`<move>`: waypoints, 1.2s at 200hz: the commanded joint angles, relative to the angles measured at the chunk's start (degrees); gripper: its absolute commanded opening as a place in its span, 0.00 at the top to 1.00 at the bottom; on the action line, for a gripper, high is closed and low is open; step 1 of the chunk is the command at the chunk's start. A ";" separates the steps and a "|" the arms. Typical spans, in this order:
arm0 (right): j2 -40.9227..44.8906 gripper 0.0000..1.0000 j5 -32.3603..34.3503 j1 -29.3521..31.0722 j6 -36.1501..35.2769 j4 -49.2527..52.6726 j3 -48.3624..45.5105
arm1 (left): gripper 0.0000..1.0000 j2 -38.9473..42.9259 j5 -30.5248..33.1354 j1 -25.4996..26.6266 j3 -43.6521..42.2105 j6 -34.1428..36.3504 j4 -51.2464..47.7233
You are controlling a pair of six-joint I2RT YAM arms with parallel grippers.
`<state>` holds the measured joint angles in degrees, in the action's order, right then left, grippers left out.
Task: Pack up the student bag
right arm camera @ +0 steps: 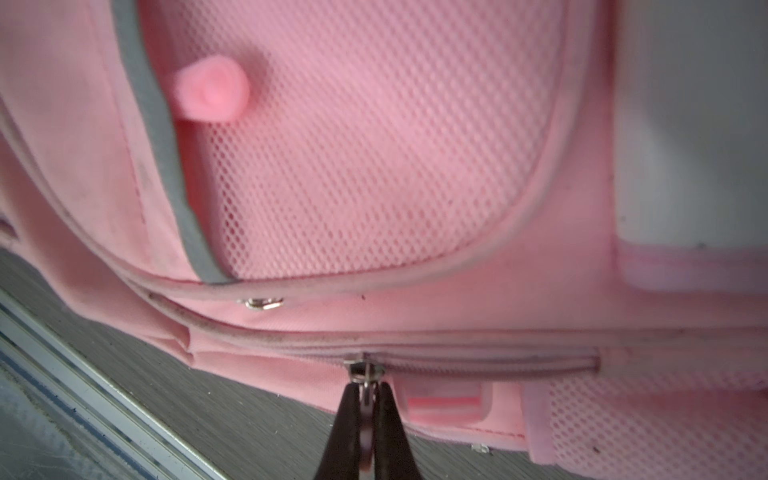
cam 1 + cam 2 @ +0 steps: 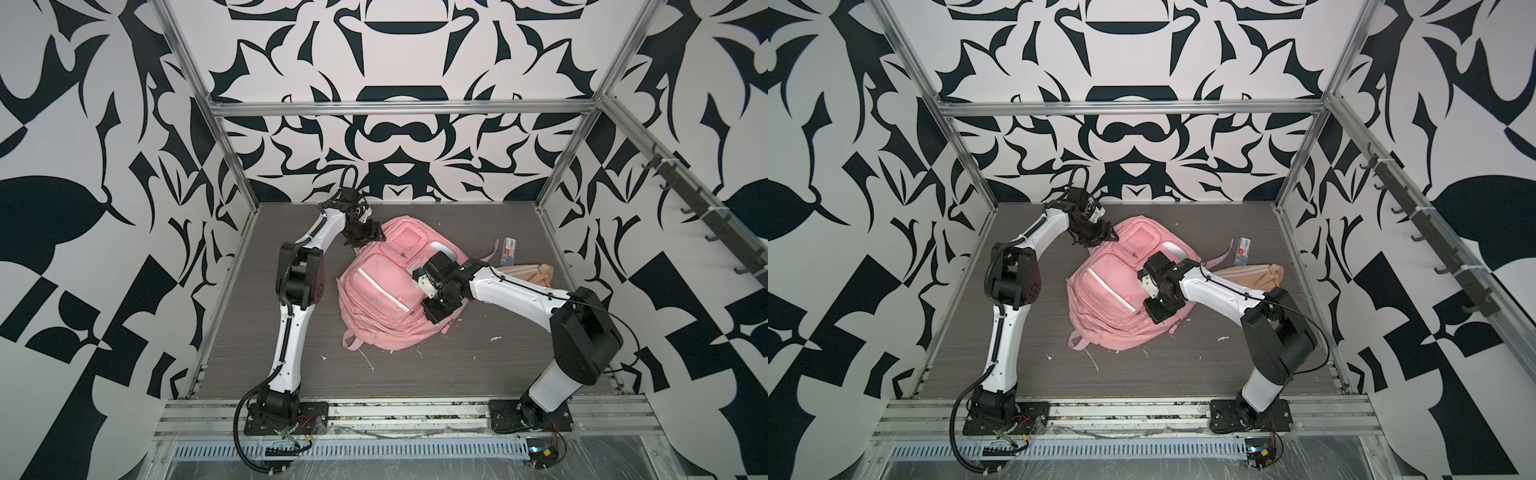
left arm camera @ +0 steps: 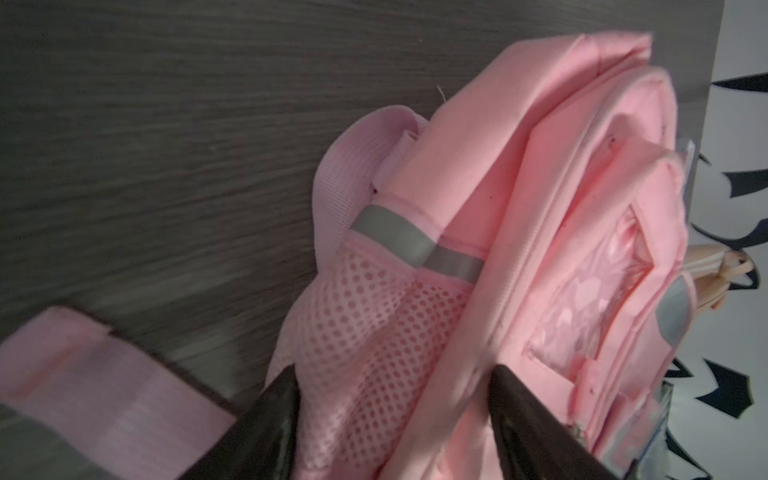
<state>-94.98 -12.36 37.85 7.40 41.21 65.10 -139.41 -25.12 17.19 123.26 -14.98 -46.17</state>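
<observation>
Honestly, early days: right tool [image 1: 368, 390] pinches the student bag's [image 2: 374, 299] zipper pull [image 1: 362, 369]. Left tool [image 3: 395, 370] straddles its side, grip unclear; pouch [image 2: 1250, 276] not packed.

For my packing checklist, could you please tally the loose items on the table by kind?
Pink backpack: 1
Beige pouch: 1
Small flat packet: 1
Total: 3

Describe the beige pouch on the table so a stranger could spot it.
Start at the big pink backpack in the middle of the grey table. Just past its right side, behind the right arm, lies the pouch: peach-beige with white stripes, unlike the small blue-and-red packet beside it.
</observation>
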 commanded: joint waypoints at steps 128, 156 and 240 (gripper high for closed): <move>-5.01 1.00 7.37 4.23 -13.26 5.12 13.06 | 1.00 41.26 -4.26 -15.03 -64.29 -41.53 37.47; -2.60 1.00 6.85 8.77 -15.38 4.33 7.35 | 1.00 42.99 -3.40 -17.91 -70.42 -50.35 45.03; 1.34 1.00 -1.56 18.14 -17.86 -2.21 0.72 | 1.00 44.73 -0.56 -18.73 -73.18 -56.90 46.79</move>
<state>-94.83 -5.85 55.66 -9.47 40.49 63.57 -96.53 -29.43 -0.80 50.96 -62.94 -2.31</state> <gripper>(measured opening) 0.080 0.098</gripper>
